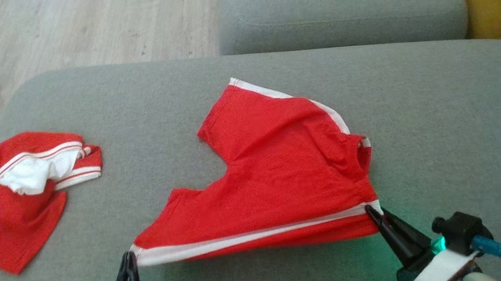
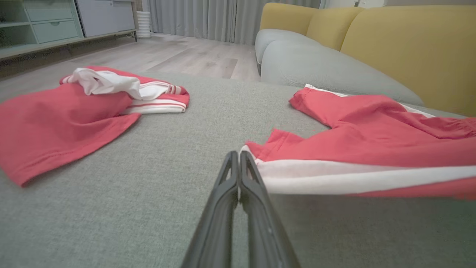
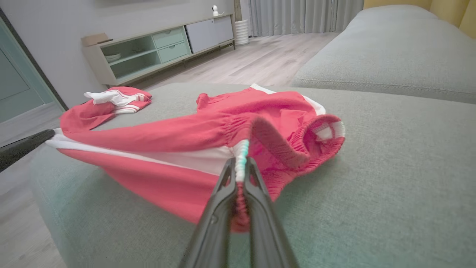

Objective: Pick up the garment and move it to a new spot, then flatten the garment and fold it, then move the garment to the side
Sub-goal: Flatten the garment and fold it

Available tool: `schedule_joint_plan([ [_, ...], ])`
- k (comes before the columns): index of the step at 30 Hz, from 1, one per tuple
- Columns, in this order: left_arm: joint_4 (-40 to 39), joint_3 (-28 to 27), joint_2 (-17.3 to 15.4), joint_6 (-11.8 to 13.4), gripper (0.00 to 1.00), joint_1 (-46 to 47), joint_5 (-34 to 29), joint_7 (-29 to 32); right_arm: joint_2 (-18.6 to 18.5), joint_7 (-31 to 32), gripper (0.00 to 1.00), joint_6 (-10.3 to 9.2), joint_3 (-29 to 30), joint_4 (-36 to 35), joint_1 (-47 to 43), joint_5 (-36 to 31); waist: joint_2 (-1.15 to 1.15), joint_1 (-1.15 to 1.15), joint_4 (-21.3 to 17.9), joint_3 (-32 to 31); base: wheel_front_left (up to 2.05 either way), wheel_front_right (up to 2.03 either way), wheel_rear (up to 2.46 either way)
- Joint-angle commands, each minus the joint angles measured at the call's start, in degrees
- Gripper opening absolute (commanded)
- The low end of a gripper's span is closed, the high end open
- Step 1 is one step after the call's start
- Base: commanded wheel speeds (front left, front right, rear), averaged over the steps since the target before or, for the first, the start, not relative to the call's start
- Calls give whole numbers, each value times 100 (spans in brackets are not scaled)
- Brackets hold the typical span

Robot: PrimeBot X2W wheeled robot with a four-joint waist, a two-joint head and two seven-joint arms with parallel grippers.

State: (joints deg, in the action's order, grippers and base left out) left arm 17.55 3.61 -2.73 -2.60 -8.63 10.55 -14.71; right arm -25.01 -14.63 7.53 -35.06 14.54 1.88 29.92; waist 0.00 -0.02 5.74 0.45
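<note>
Two dark finger pairs come up from the lower edge of the head view, and each one holds an end of the shorts (image 1: 279, 169). The left gripper (image 1: 128, 257) has its jaws pressed together on the very corner of the leg hem, where the white stripe ends. The right gripper (image 1: 369, 209) pinches the other end of the same stripe, at the elastic waistband, and some fabric is bunched between its jaws in the right wrist view. The striped edge is stretched between them and is a little raised over the seat (image 1: 432, 121). The rest of the shorts lies on the seat, near its middle, with the two legs pointing toward the robot's left.

I judge that the shorts are being pulled flat before the fold. The left hold looks thin, only at the corner, so a stronger pull apart could slip the hem out, and this side would fall in wrinkles. The waistband is also curled open near the right gripper, so a fold started now could trap that curl.

A second garment (image 1: 21, 185), red and white and crumpled, lies well apart at the robot's left, near the seat edge. Beyond it is the floor (image 1: 67, 30).
</note>
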Motion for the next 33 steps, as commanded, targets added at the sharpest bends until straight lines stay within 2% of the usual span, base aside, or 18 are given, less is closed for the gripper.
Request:
schedule_joint_plan([
  [1, -243, -232, -18, -32, 0, 330, -59, -29, -94, -37, 0, -4, 98, -192, 138, 19, 0, 2, -55, 57, 0, 0, 0],
  [6, -222, -88, -57, -226, 0, 1179, -284, -29, 116, -37, 0, -4, 296, -226, 401, 443, 0, 2, -203, 433, 0, 0, 0],
  [7, -97, -1, -130, -290, 0, 1745, -378, -29, 223, -37, 0, -4, 265, -125, 612, 765, 0, 2, -269, 635, 0, 0, 0],
  [11, 532, 238, -319, -395, 0, 3021, -479, 29, 421, 37, 0, -4, 237, 115, 1157, 1426, 0, 2, -431, 1103, 0, 0, 0],
  [20, 2002, 1014, -760, -485, 0, 5493, -345, 798, 804, 76, 0, -4, 57, 443, 2145, 2565, 0, 2, -903, 2035, 0, 0, 0],
  [25, 2607, 1323, -1009, -487, 0, 6297, -181, 967, 946, -2, 0, -4, -128, 477, 2500, 2813, 0, 2, -1190, 2352, 0, 0, 0],
  [33, 3344, 1303, -1180, -373, 0, 6937, -153, 680, 1165, -34, 0, -4, -19, 431, 2752, 2791, 0, 2, -1424, 2557, 0, 0, 0],
])
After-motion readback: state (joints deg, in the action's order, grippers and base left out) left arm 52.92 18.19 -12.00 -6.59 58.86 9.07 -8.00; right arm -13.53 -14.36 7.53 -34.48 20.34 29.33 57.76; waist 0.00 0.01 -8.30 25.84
